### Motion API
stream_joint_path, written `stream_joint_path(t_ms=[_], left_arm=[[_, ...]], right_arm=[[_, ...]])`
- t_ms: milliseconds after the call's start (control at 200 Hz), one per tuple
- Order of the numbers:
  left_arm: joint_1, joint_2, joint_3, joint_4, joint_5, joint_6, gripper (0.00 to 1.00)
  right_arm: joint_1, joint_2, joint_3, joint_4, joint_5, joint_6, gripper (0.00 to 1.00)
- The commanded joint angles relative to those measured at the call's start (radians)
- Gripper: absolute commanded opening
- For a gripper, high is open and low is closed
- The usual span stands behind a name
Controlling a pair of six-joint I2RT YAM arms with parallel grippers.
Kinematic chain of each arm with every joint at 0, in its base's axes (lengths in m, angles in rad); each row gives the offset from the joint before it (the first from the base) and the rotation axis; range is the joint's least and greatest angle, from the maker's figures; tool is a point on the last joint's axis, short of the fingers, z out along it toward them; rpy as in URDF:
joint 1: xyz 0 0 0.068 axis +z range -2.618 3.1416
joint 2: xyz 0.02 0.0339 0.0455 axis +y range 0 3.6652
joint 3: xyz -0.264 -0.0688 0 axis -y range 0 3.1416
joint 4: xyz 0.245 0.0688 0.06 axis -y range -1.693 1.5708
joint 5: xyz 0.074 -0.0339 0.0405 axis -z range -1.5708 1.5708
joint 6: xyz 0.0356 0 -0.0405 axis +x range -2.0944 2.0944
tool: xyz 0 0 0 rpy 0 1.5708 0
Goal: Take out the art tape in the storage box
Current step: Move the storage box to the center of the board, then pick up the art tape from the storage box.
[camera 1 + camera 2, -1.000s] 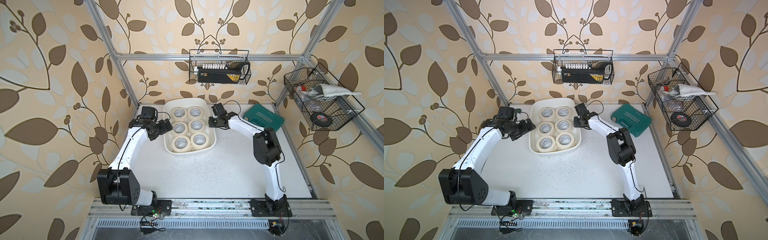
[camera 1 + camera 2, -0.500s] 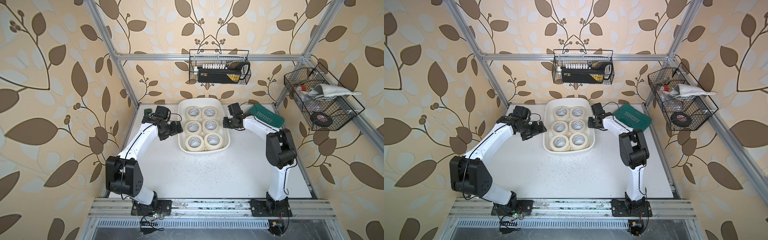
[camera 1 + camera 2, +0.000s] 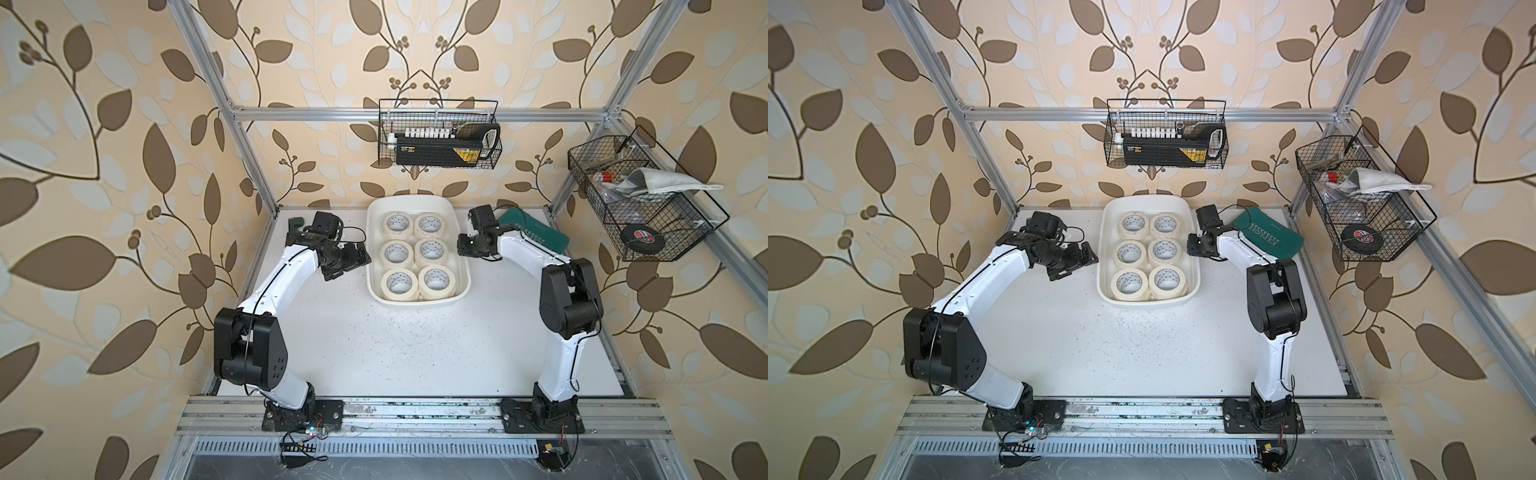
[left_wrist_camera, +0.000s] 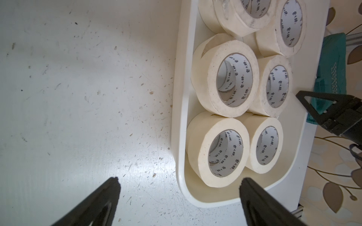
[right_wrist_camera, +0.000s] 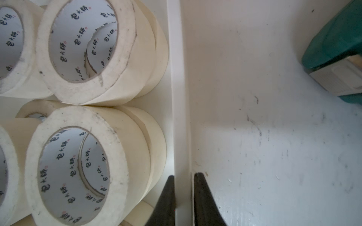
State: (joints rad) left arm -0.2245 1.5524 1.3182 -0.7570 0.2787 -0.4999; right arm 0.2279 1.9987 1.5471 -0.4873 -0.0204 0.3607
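Cream art tape, stacked two deep, fills the storage box on the counter.
Likely light, stiff rings; pinch through the core. Left claw gapes empty; right claw pinches the box rim.

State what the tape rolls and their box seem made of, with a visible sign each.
The art tape looks like matt cream crepe paper on printed white card cores. The storage box is probably moulded plastic: smooth, white, faintly glossy, rounded rim.
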Motion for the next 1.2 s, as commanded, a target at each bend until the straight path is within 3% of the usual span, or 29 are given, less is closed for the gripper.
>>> stream_joint_path(t_ms=[0, 100, 305, 745, 1195], left_arm=[[-0.011, 0.006, 0.038, 0.010, 0.047, 0.001, 0.99], [-0.011, -0.005, 0.043, 0.008, 0.038, 0.003, 0.99], [-0.010, -0.024, 0.054, 0.022, 0.054, 0.003, 0.99], [-0.010, -0.029, 0.063, 0.013, 0.067, -0.018, 0.99], [-0.010, -0.064, 0.065, 0.004, 0.111, -0.027, 0.99]], right_arm=[[-0.023, -0.062, 0.068, -0.056, -0.005, 0.008, 0.30], [-0.022, -0.085, 0.104, -0.105, -0.020, 0.018, 0.44], [0.007, -0.118, 0.157, -0.204, -0.082, 0.011, 0.57], [0.109, 0.022, 0.305, -0.383, -0.040, -0.003, 0.59], [0.128, 0.120, 0.320, -0.343, 0.004, 0.066, 0.62]])
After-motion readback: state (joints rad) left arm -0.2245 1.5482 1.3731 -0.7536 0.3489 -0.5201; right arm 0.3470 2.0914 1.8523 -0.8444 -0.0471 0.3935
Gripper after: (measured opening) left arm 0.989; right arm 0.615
